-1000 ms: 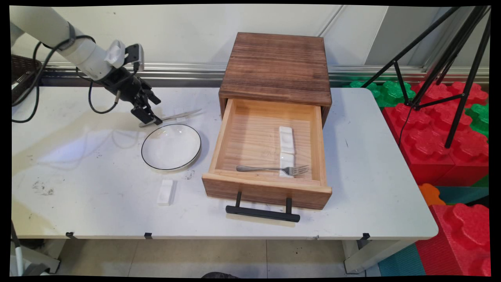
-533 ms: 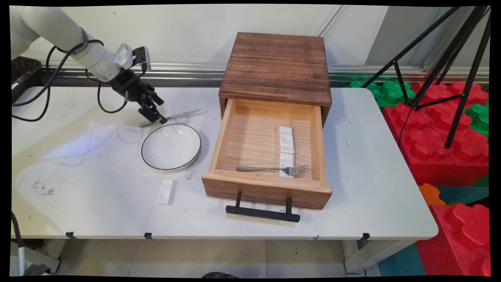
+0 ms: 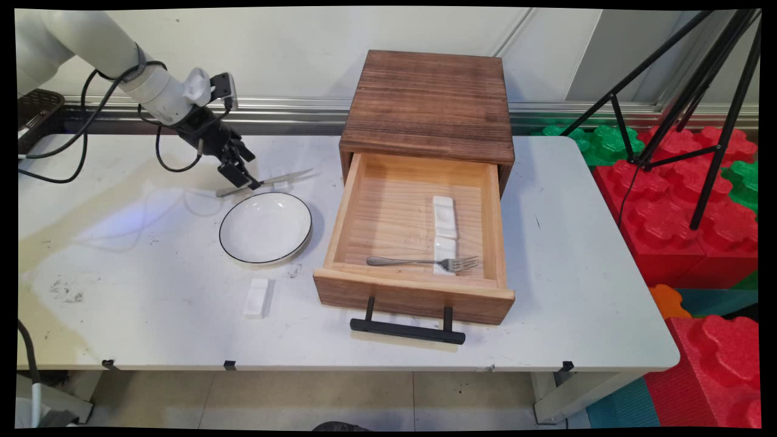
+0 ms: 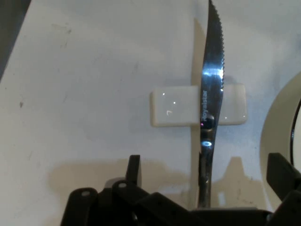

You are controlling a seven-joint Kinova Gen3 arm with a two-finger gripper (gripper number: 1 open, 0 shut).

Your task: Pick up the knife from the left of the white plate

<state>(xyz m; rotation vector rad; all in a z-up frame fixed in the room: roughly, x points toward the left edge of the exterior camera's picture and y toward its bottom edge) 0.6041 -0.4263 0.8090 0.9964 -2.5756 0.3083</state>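
Gripper [image 3: 241,177]: fingers stood apart either side of the knife [image 4: 211,80] handle, nothing clamped; knife lay flat on table [image 3: 152,303], blade across small white rest [image 4: 174,109], just behind plate [image 3: 265,227]; fork [image 3: 419,262] lay in open drawer [image 3: 413,291], approx. centre-table.

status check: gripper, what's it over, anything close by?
Gripper open, fingers straddling the knife handle. Knife blade propped on a white rest. Plate right beside; open drawer farther off.
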